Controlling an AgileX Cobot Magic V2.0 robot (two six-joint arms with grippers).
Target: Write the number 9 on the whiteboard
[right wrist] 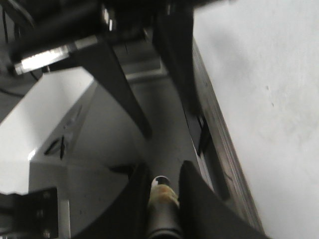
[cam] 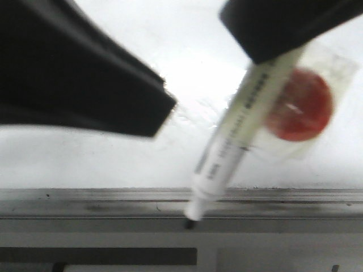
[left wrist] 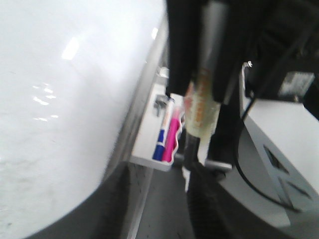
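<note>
The right end effector (right wrist: 162,186) is clamped on the marker (cam: 238,133); the right wrist view shows both fingers pressed against the barrel. In the front view the marker slants from 1 o'clock down to 7 o'clock, and its black tip (cam: 189,225) sits at or just below the grey metal rim (cam: 85,201), off the writing surface. The left end effector (cam: 85,85) fills the 9 to 11 o'clock area of that view; you cannot tell from any view whether it is parted or closed.

The whiteboard (cam: 85,161) occupies the glossy white field above the rim. No number 9 is visible on it, so judge the stroke as not yet begun.

To do the step well, lift the tip clear of the rim before moving it onto the white surface, then set it down with light, even pressure. Start the loop high enough that the downstroke ends above the rim.

For clearance, note the red disc (cam: 299,105) at 2 o'clock, directly behind the barrel, and the left end effector at 10 o'clock. The open white area lies between them, toward 12 o'clock. A tray holding blue and pink markers (left wrist: 167,137) hangs beside the board edge in the left wrist view; keep clear of it
</note>
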